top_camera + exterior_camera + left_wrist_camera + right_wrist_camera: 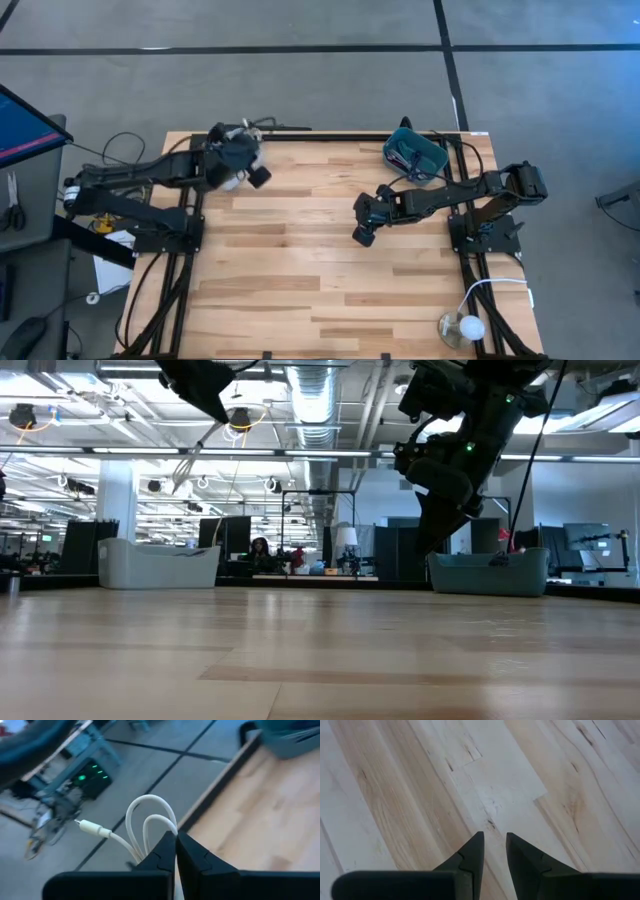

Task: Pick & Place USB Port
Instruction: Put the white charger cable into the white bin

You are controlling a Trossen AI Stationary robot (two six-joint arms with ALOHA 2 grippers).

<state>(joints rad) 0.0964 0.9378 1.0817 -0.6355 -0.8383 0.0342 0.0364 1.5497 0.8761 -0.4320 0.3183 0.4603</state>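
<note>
A white USB cable (150, 815) is bunched into loops in my shut left gripper (176, 840), its plug end (92, 827) sticking out free. That gripper (240, 160) is raised near the table's far left corner; the low view shows only part of this arm (200, 385), high up. My right gripper (495, 842) hovers over bare wood right of the table's middle (363, 220), with a narrow gap between its fingers and nothing in it. In the low view it hangs high (440, 470). My left gripper pinches the white cable between its two fingers just below the loops (165, 827); several strands pass through the hold. The cable is lifted clear of the table, with the loops and the plug end standing out past the fingertips.
A teal bin (412, 152) holding cables sits at the table's far right, also in the low view (488, 572). A pale bin (160, 565) stands at the far left. A white lamp-like object (462, 327) lies at the near right corner. Bare wood (300, 270) spans the middle.
</note>
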